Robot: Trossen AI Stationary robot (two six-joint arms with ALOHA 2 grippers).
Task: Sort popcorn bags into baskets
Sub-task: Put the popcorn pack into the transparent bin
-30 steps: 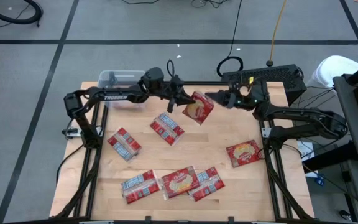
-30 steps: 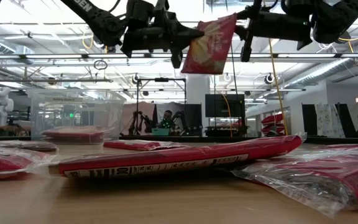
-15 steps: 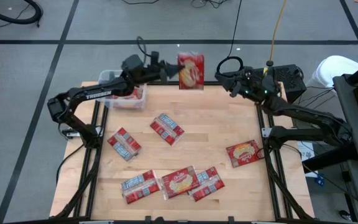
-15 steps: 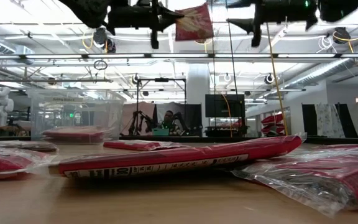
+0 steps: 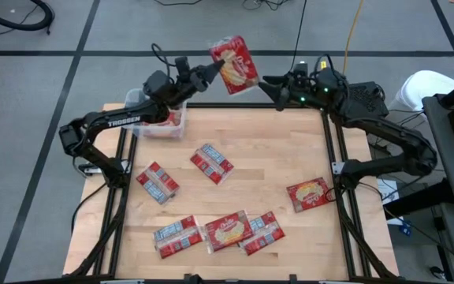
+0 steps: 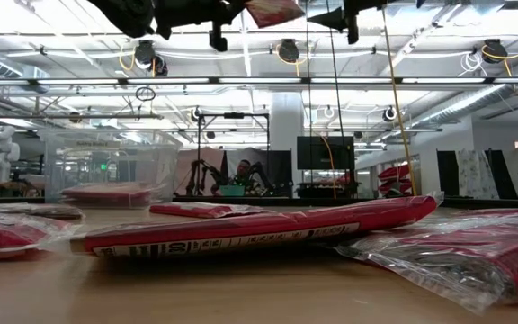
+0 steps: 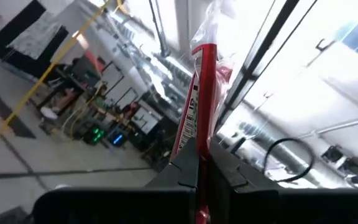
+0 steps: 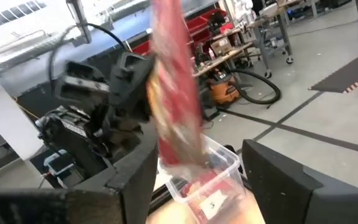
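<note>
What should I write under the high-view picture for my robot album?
Left gripper holds a popcorn bag high beyond the table's far edge, the right gripper open beside it, six bags lying on the table.

The high view looks down at a slant on the whole table (image 5: 290, 158). The low view sits at table-top height, close to the nearest packets (image 6: 259, 229), facing level into the room. Each wrist view looks forward along its own arm. All four share the raised popcorn bag (image 5: 235, 65).
</note>
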